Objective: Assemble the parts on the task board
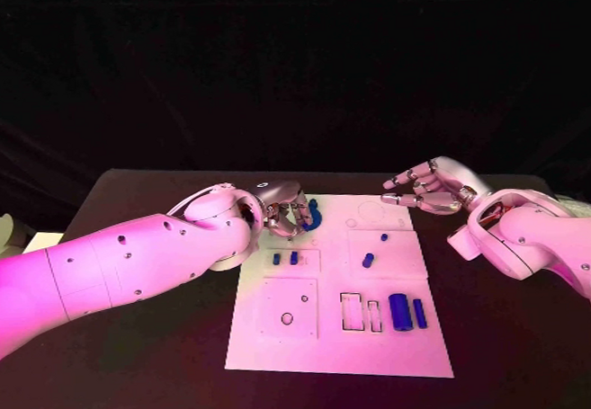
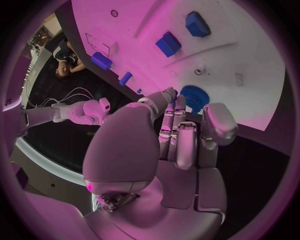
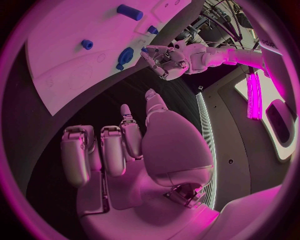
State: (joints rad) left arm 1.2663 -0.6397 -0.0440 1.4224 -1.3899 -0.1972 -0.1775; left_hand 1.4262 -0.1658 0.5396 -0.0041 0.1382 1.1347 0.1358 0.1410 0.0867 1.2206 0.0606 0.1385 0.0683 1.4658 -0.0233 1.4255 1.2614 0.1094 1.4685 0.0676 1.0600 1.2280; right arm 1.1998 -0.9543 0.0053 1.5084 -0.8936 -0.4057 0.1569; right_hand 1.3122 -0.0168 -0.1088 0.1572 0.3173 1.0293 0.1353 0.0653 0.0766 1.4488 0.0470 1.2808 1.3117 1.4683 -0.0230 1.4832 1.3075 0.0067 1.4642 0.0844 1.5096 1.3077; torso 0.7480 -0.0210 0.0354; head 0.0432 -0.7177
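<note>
The left hand [image 1: 284,211] sits at the board's [image 1: 339,347] far left corner, fingertips [image 2: 170,95] at a blue gear [image 2: 194,97]; I cannot tell if they grip it. The right hand [image 1: 427,187] hovers off the far right corner, fingers curled, holding nothing. Other blue parts [image 1: 405,311] lie nearer on the board.

A lab: black-draped table [image 1: 139,187], dark backdrop, cables on the floor.
</note>
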